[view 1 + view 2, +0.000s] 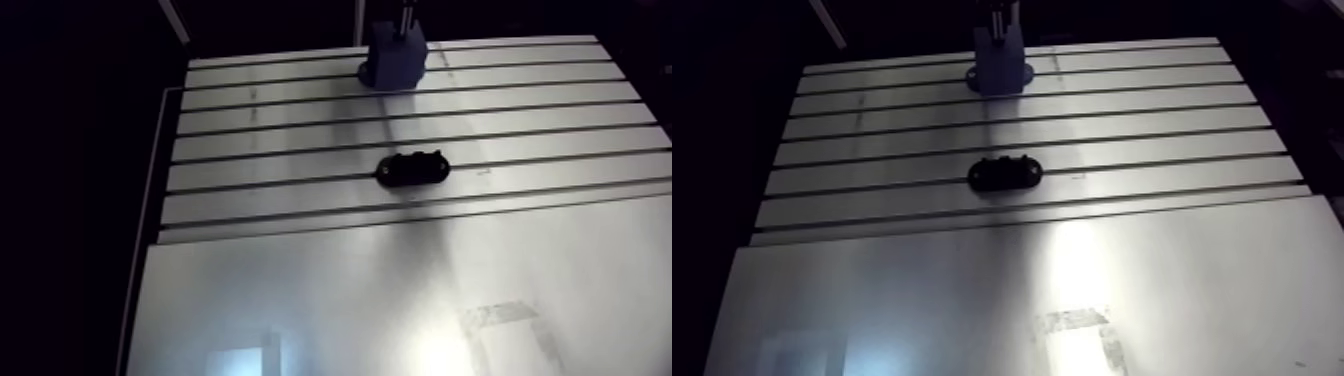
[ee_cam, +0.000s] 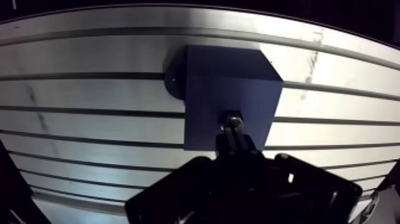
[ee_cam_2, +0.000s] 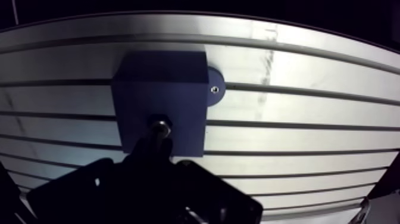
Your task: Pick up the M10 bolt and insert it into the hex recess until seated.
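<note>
The silver steel M10 bolt [image 2: 233,122] hangs over the slotted aluminium desk [image 1: 260,140], its end at the hex recess [image 3: 161,119] atop the dark-blue rectangular block [image 2: 226,77]. A black oval plate [image 1: 411,169] lies well apart from the block. The black two-fingered tool [image 2: 237,144] is clenched on the bolt.

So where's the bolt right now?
In the wrist view the bolt is clamped in the gripper, its end meeting the top of the blue block at the table's far end.
</note>
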`<action>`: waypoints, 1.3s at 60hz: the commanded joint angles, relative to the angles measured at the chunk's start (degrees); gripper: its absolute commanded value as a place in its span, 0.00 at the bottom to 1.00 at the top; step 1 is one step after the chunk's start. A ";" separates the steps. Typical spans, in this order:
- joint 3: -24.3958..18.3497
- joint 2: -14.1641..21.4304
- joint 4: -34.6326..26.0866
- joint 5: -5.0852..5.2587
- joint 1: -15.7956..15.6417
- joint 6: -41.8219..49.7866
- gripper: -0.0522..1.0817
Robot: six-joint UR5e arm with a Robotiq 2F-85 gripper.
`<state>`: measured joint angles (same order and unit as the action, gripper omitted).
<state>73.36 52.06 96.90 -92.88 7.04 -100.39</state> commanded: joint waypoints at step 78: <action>-0.28 -0.87 0.07 -0.15 -0.09 -1.16 1.00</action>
<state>72.99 51.40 96.90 -93.03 7.01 -101.55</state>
